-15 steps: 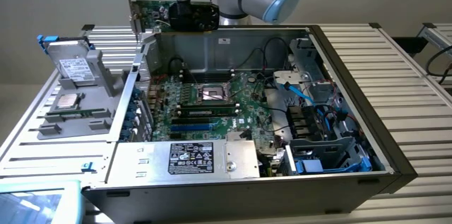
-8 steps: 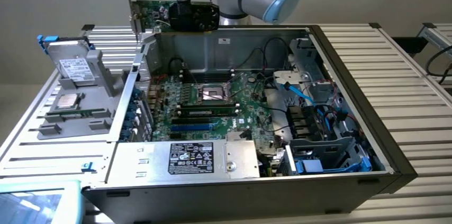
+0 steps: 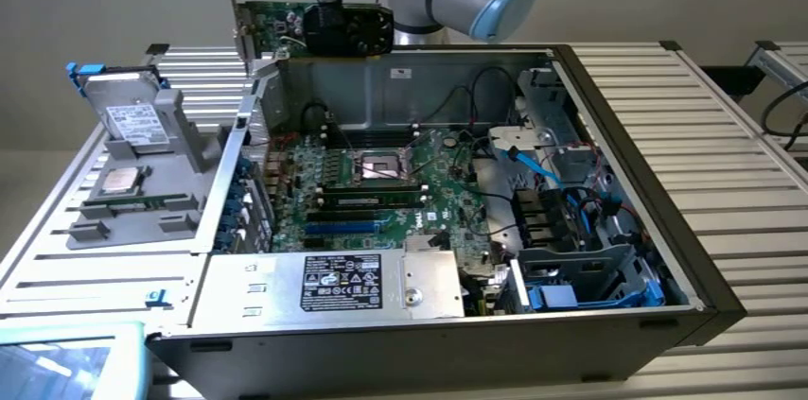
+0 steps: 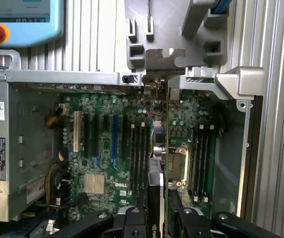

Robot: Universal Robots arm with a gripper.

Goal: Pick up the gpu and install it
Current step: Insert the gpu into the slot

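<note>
Open computer case (image 3: 625,140) lies on its side on the slatted metal worktop (image 3: 707,107). Inside it: a green motherboard (image 3: 430,197) with memory sticks (image 3: 366,197) seated in their slots, a silver power supply (image 3: 328,286) with a black label at the near end, and blue cables (image 3: 531,168) running to the drive bays at the exterior view's right.

The gripper (image 3: 331,33) is raised above the far wall of the case. Its fingers (image 4: 132,218) are clamped on the gpu (image 3: 275,20), one on each face of the card. The gpu hangs upright in the air, clear of the case, with its silver bracket towards the exterior view's left. In the wrist view the card shows edge-on over the motherboard.

A grey holder (image 3: 189,145) stands beside the case at the exterior view's left. It carries a grey drive (image 3: 132,121) with a white label, propped up, a square processor chip (image 3: 120,181) and a narrow green memory stick (image 3: 146,200).
</note>
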